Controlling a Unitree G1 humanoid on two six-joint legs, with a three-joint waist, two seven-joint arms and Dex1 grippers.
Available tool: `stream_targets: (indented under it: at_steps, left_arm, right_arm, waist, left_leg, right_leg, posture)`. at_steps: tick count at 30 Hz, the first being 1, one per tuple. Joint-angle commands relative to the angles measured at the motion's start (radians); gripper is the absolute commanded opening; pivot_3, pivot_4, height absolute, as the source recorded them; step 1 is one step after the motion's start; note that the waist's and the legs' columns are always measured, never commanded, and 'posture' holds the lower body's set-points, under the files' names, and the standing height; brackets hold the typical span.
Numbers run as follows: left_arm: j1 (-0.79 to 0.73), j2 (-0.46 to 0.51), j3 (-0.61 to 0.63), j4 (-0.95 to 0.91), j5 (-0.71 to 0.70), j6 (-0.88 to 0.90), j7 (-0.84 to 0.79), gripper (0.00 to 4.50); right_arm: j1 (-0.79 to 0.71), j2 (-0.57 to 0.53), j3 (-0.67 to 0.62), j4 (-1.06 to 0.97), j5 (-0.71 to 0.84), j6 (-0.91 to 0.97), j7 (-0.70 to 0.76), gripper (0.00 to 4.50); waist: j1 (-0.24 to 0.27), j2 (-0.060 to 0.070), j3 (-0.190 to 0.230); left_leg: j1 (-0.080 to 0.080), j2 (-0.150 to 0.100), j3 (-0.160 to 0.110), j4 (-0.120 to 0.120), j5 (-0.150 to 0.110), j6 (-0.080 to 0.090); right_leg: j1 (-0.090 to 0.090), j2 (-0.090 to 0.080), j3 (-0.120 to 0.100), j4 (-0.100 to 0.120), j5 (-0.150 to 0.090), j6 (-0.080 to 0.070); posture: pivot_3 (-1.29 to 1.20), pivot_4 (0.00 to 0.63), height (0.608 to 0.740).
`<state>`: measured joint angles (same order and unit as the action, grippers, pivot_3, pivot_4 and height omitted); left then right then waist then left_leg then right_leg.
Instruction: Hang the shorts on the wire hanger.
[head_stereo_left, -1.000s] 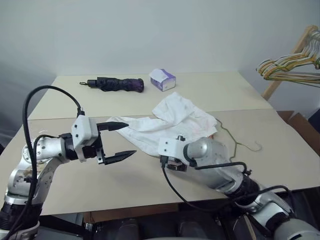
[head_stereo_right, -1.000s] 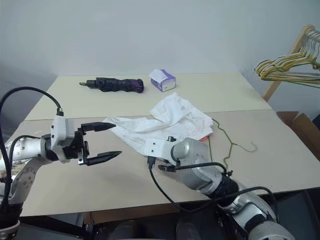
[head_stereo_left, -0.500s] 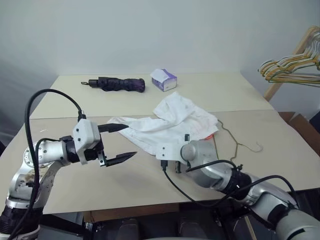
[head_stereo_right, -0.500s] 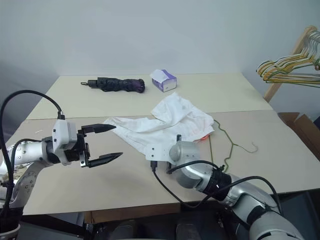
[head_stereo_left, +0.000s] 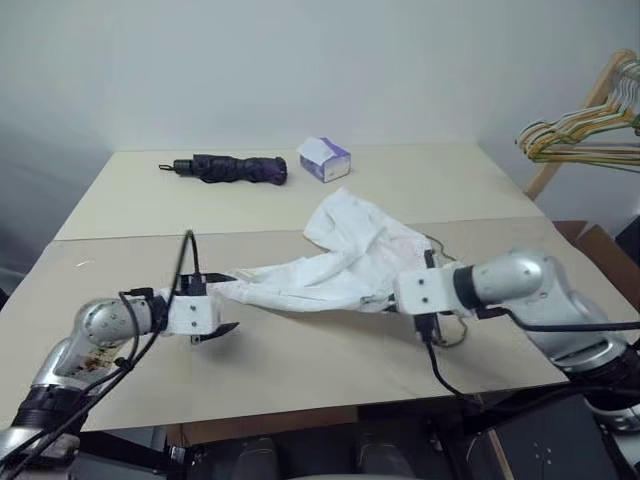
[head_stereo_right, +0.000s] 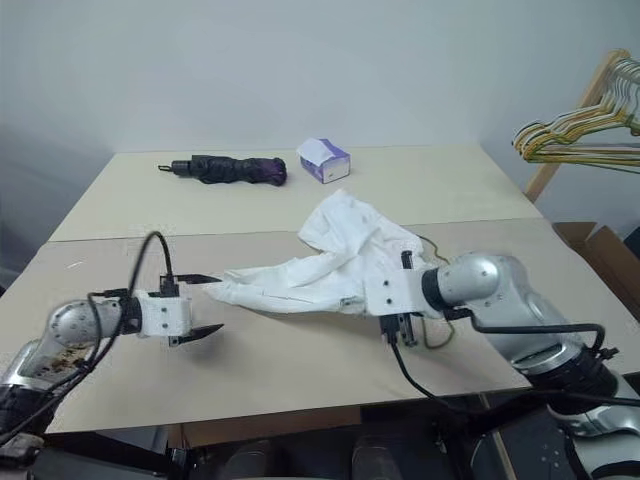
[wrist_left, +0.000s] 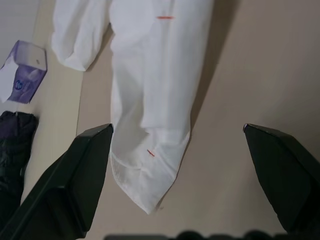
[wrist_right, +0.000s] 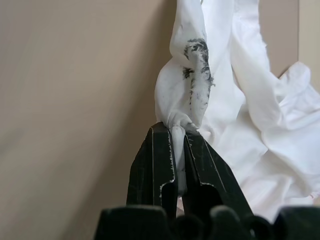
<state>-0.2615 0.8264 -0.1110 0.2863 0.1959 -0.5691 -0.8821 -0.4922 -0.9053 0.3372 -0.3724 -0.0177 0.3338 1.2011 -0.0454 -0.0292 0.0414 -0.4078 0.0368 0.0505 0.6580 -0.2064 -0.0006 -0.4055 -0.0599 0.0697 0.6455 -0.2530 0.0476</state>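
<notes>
Shorts (head_stereo_left: 340, 262) now pulled rightward, pinched in R hand (wrist_right: 178, 165); no legible labels.

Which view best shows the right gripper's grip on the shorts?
The right wrist view: the right gripper is shut on a bunched fold of the shorts, pinched between its black fingers. In the head views the gripper's white housing hides the fingers and only the cloth's spread shows. The left wrist view shows the far end of the shorts.
</notes>
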Motion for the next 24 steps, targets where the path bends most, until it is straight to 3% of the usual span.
stream_targets:
  at_steps: [1,7,10,22,24]
  left_arm:
    - [-0.089,0.003,-0.024,0.105,0.1,-0.102,0.104,4.5]
    - [-0.148,0.0,-0.09,0.207,0.178,-0.191,0.163,4.5]
    - [-0.165,0.002,-0.115,0.241,0.179,-0.227,0.161,3.93]
    - [-0.253,-0.052,-0.185,0.361,0.366,-0.223,0.375,0.18]
    - [-0.262,-0.063,-0.189,0.367,0.379,-0.218,0.407,0.08]
  right_arm:
    - [-0.009,-0.021,-0.066,0.001,0.038,-0.028,0.02,0.04]
    - [-0.017,-0.015,-0.091,0.0,0.063,-0.004,0.014,0.04]
    - [-0.017,-0.013,-0.091,-0.002,0.064,0.002,0.012,0.0]
    - [-0.029,-0.008,-0.092,-0.01,0.073,0.01,0.01,0.0]
    - [-0.028,-0.01,-0.092,-0.013,0.075,0.01,0.008,0.0]
  waist:
    - [0.0,0.0,0.0]
    - [-0.002,0.0,0.0]
    - [-0.001,0.0,0.0]
    - [0.001,0.0,0.0]
    - [0.002,0.0,0.0]
  left_leg:
    - [0.0,0.0,0.0,0.0,0.0,0.0]
    - [-0.002,0.0,0.001,0.0,0.002,0.003]
    - [-0.002,0.0,0.001,0.0,0.002,0.003]
    - [-0.003,-0.001,0.001,0.001,0.002,0.003]
    - [-0.003,-0.001,0.001,0.001,0.002,0.003]
  right_leg:
    - [0.0,0.0,0.0,0.0,0.001,0.001]
    - [-0.002,0.0,0.0,0.0,0.003,-0.002]
    - [-0.002,0.0,0.0,0.001,0.003,-0.002]
    - [-0.002,0.0,0.0,0.001,0.004,-0.001]
    - [-0.002,0.0,0.0,0.001,0.004,-0.001]
  posture:
    - [-0.06,0.0,0.74]
    - [-0.07,0.0,0.74]
    - [-0.07,0.0,0.74]
    - [-0.07,0.0,0.74]
    - [-0.08,0.0,0.74]
